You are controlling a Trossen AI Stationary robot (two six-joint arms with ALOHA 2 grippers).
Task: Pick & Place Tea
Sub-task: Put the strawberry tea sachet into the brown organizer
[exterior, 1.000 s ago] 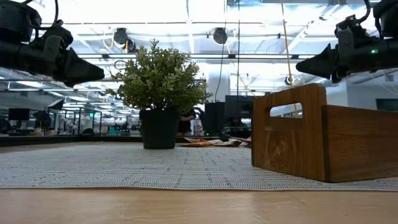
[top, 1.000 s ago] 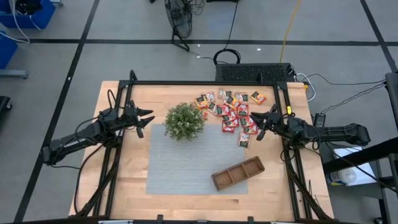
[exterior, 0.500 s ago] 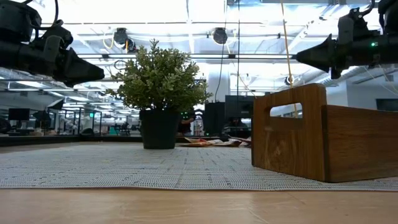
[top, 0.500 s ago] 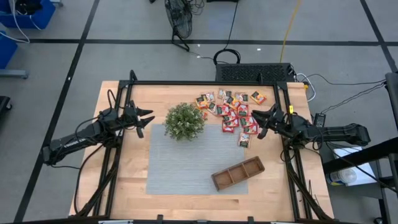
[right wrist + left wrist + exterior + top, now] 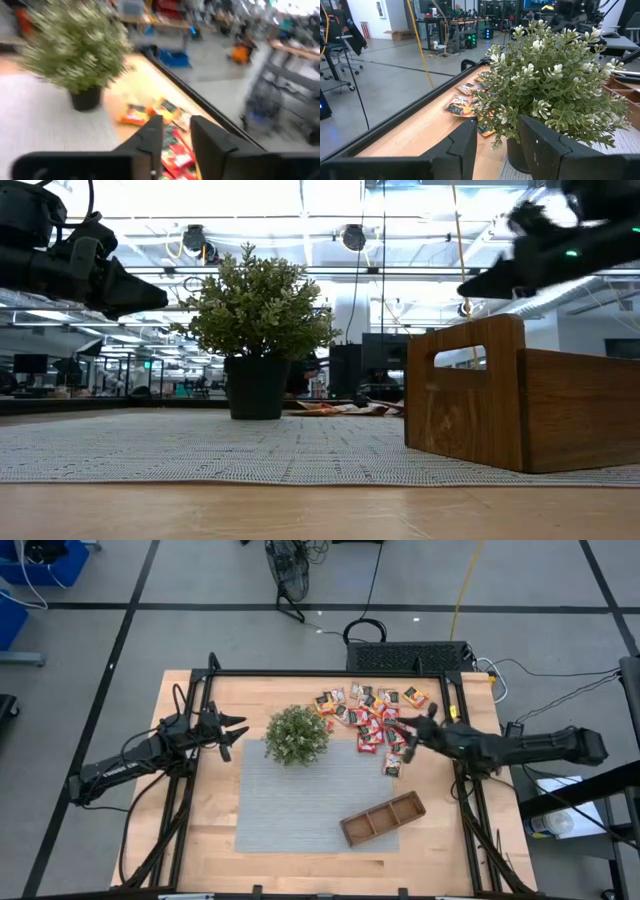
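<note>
The tea sachets (image 5: pixel 370 720), mostly red with some orange and pale ones, lie flat in a loose pile on the wooden table near its far right part. They also show in the left wrist view (image 5: pixel 465 102) and the right wrist view (image 5: pixel 132 116). My right gripper (image 5: pixel 398 733) hovers open above the right side of the pile, fingers pointing toward the table's left (image 5: pixel 462 292). My left gripper (image 5: pixel 240 728) waits open in the air left of the plant (image 5: pixel 297 735), touching nothing.
A potted green plant (image 5: pixel 258 310) stands on the far edge of a grey mat (image 5: pixel 290 805). A brown three-compartment wooden tray (image 5: pixel 382 818) sits at the mat's near right corner. A black frame rail runs around the table's edges.
My right gripper has moved toward the table's left, from beside the pile to above its right side, and its fingers have tipped somewhat downward. The sachets have stayed where they were.
</note>
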